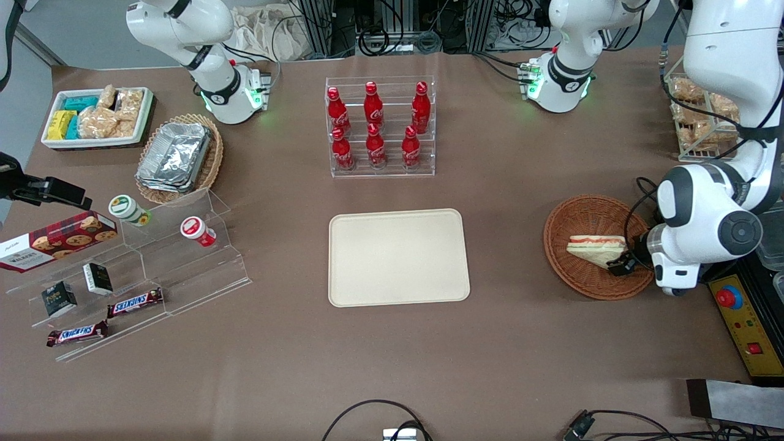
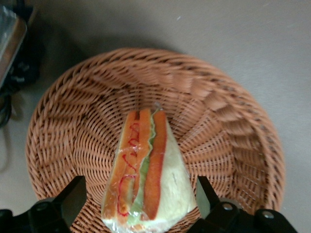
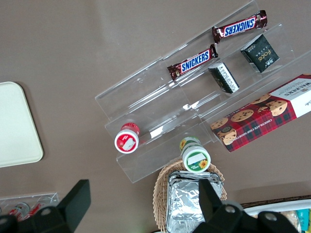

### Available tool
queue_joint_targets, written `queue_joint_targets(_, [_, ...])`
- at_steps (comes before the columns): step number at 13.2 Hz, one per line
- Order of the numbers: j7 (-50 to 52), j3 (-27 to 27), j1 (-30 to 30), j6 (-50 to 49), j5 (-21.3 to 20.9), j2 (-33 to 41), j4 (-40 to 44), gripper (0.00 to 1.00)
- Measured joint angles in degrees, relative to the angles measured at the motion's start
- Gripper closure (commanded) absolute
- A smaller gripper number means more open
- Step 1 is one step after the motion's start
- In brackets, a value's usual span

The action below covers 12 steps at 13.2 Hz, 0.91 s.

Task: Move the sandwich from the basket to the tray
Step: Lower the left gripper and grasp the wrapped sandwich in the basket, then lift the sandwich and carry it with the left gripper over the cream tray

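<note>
The sandwich (image 1: 595,248) is a clear-wrapped wedge of white bread with orange and green layers, lying in the round reddish-brown wicker basket (image 1: 576,211) toward the working arm's end of the table. My gripper (image 1: 623,264) is above the basket at the sandwich's wide end. In the left wrist view the sandwich (image 2: 146,170) lies on the basket (image 2: 228,121) weave, and the gripper (image 2: 140,194) is open, one black finger (image 2: 73,199) on each side of the wedge with a small gap. The cream tray (image 1: 398,257) sits bare at the table's middle.
A clear rack of red cola bottles (image 1: 380,125) stands farther from the camera than the tray. A yellow control box with a red button (image 1: 744,318) lies beside the basket. A wire rack of snacks (image 1: 698,116), an acrylic shelf (image 1: 153,263) and a foil-container basket (image 1: 177,156) occupy the table's ends.
</note>
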State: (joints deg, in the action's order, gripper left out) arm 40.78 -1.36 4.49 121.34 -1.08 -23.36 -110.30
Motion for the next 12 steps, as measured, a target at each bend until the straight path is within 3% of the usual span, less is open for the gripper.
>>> queue_joint_targets(2, [2.9,0.0,0.0,0.2,0.0,-1.2,-0.3,0.00])
queue_joint_targets(3, [4.0,0.0,-0.1,0.8,0.0,-2.0,-0.3,0.13])
queue_joint_targets(4, [5.0,0.0,-0.4,1.6,0.0,-2.6,-0.3,0.73])
queue_joint_targets(5, [5.5,0.0,-0.7,2.2,0.0,-3.1,-0.3,1.00])
queue_joint_targets(9, [5.8,-0.1,-1.1,2.2,0.0,-3.2,1.5,1.00])
queue_joint_targets(12, [3.7,-0.2,-1.1,-5.8,0.0,-1.9,8.0,1.00])
